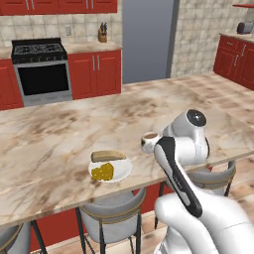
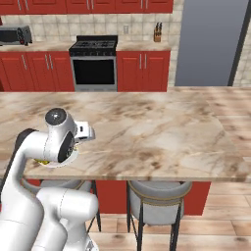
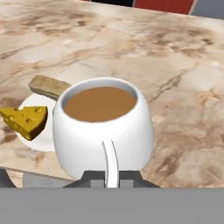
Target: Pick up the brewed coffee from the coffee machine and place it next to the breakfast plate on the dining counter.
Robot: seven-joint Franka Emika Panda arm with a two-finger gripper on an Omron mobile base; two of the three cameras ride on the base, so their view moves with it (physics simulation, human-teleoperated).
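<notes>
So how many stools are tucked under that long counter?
3 show: one below the breakfast plate, one behind the arm, and one at the left edge. Others may be hidden.

Red cabinets, black stove (oven below), beige tiled wall, wood floor, grey stools
</notes>
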